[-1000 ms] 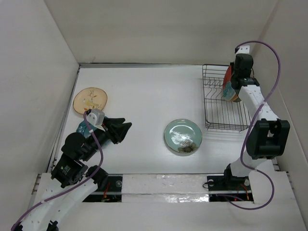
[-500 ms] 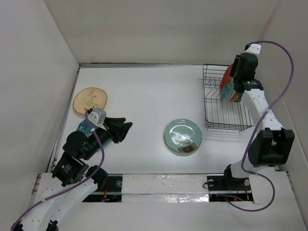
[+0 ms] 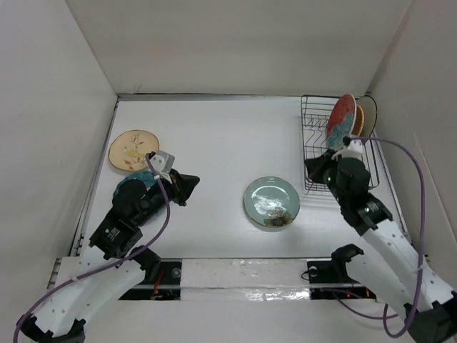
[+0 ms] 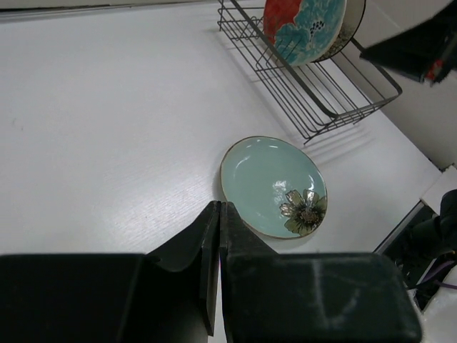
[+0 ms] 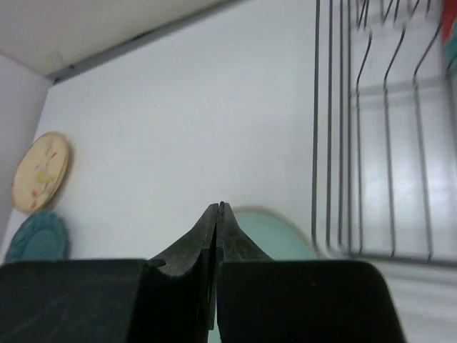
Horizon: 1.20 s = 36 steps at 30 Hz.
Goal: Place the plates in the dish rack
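1. The dish rack (image 3: 303, 136) stands at 2 o'clock on the table (image 3: 214, 128). The red plate with teal flowers (image 3: 341, 116) is upright at its far end, with the orange plate (image 3: 359, 120) just behind. The slots on the 6 o'clock side look free.
2. The pale green plate (image 3: 271, 202) lies flat at 5 o'clock, near the rack but apart from it. The tan floral plate (image 3: 133, 149) lies at 9 o'clock. The teal blue plate (image 5: 36, 236) is at 8 o'clock, partly under the left arm.
3. The right gripper (image 5: 218, 207) has its fingers pressed together and holds nothing. It hovers by the rack's near-left corner, pointing towards 9 o'clock with the green plate just below. The step in hand is probably the reach for that plate.
4. Spread the jaws wide before descending, since closed tips would only push the plate along.
5. Come in at the plate's 3 o'clock edge, nearest the rack. Put one finger under the raised rim and one on top, because a flat plate offers little else to hold.
6. The left gripper (image 4: 220, 207) is likewise pinched shut and empty, aimed at the plate from 9 o'clock. It could brace the far rim against sliding; otherwise keep it back.
7. Once the plate is lifted, tip it upright and lower it between the bars just on the 6 o'clock side of the red plate. Go slowly so the standing plates are not knocked.
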### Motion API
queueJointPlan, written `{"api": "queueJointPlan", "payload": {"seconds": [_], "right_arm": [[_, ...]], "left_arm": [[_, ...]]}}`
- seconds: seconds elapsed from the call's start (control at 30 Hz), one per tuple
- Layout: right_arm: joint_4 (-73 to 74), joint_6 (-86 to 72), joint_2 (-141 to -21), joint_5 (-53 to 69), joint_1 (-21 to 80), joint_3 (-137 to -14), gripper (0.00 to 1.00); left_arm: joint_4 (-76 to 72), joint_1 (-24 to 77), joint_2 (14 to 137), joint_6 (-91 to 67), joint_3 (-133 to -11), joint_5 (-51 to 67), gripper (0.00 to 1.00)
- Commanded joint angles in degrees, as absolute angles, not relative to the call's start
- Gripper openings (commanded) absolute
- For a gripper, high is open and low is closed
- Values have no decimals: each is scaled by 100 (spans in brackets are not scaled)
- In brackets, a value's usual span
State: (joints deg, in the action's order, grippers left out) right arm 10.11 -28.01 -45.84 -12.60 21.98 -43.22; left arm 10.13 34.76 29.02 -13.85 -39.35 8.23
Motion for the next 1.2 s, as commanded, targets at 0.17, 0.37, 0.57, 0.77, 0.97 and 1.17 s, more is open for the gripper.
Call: {"api": "queueJointPlan", "payload": {"seconds": [0.17, 0.37, 0.57, 0.77, 0.97, 1.17], "right_arm": [[3198, -5975, -2105, -1520, 3339, -2778, 2], [3429, -6951, -1907, -1407, 3857, -2031, 32], [2857, -7277, -2873, -1845, 4244, -1775, 54], [1883, -7523, -3928, -2013, 4245, -1355, 59], [581, -8059, -4805, -1898, 4298, -879, 55], [237, -8340, -5466, -1986, 4298, -975, 41]], "left_arm": [[817, 3454, 3024, -1380, -4069, 818, 0], [817, 3454, 2997, -1380, -4069, 879, 0], [826, 3454, 2795, -1380, -4052, 835, 5], [826, 3454, 2716, -1389, -4034, 888, 9], [835, 3454, 2584, -1389, -4017, 870, 9], [826, 3454, 2558, -1380, -4025, 879, 10]]}}
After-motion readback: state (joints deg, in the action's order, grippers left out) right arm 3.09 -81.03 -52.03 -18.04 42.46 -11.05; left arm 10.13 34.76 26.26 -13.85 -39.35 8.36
